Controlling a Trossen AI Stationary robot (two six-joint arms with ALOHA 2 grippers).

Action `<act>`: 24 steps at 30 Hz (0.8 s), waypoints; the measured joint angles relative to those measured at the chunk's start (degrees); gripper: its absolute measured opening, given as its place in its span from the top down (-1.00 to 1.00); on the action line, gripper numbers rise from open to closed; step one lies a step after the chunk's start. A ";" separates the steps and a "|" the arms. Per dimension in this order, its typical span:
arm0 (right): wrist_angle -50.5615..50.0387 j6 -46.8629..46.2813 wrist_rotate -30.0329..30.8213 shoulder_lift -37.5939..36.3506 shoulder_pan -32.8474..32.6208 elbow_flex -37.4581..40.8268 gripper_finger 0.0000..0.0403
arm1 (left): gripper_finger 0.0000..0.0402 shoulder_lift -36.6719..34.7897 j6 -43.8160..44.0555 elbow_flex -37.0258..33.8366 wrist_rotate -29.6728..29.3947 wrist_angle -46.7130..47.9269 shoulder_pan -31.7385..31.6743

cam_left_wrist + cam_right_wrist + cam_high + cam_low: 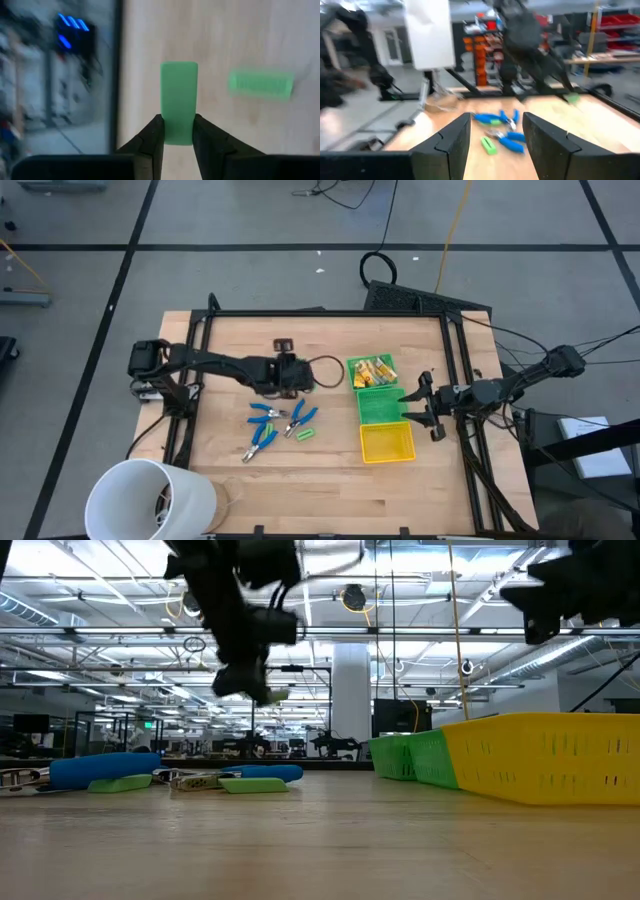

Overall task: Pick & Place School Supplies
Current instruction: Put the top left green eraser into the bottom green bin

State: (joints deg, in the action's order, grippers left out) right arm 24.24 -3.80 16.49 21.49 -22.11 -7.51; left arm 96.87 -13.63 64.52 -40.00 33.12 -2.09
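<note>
My left gripper (178, 131) is shut on a short bright-green piece (178, 100) and hangs above the table's middle (303, 377); the low view shows the piece (272, 696) well above the wood. On the table below lie three blue-handled pliers (266, 416) and further green pieces (305, 433). Yellow-tan wrapped blocks (372, 369) fill the far green bin. My right gripper (496, 135) stands open at the table's right, beside the bins (416, 402), with nothing between its fingers. My left gripper pinches the green piece by its near end (178, 136), one finger (150, 139) on each long side. The fingers slant down and lie along the piece, which sticks out forward past their tips. The piece is lifted clear of the table.
A row of bins stands right of centre: the far green one with blocks, an empty green one (381, 406), and a yellow one (387, 443) nearest. A large white cup (150, 498) sits at the near left corner. Black frame rails (330, 312) border the table.
</note>
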 joint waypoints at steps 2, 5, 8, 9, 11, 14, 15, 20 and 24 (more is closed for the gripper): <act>-0.08 -0.02 2.16 2.03 0.00 0.13 0.15 | 0.56 0.01 -4.23 1.10 -2.59 -4.04 2.21; 2.87 -0.07 7.63 6.65 0.00 0.13 0.15 | 0.56 0.03 -11.43 1.38 -6.28 -13.20 5.04; 8.22 -1.28 12.91 12.33 0.04 0.13 0.15 | 0.55 -0.02 -18.60 1.39 -9.54 -19.92 7.21; 10.09 -1.62 14.28 14.29 0.05 0.13 0.15 | 0.55 -0.02 -20.57 1.39 -9.60 -21.54 7.77; 13.66 -2.56 17.36 18.18 0.19 -0.03 0.15 | 0.55 -0.02 -23.10 1.39 -9.60 -24.54 8.78; 16.28 -5.39 19.77 23.79 1.44 -1.45 0.15 | 0.55 -0.02 -26.03 1.41 -9.59 -28.39 10.24; 16.64 -6.66 19.79 25.58 2.09 -2.20 0.15 | 0.55 -0.02 -26.96 1.41 -9.46 -29.58 10.66; 18.77 -10.48 19.39 34.99 4.99 -6.08 0.15 | 0.55 0.35 -29.85 1.42 -7.37 -35.36 11.96; 23.16 -10.37 19.28 41.50 6.30 -8.47 0.15 | 0.55 1.81 -34.30 1.45 -6.21 -39.37 12.36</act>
State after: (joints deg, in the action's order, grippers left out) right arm 47.40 -14.17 35.77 62.98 -15.80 -15.98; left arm 98.68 -47.94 65.98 -46.21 -6.26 10.27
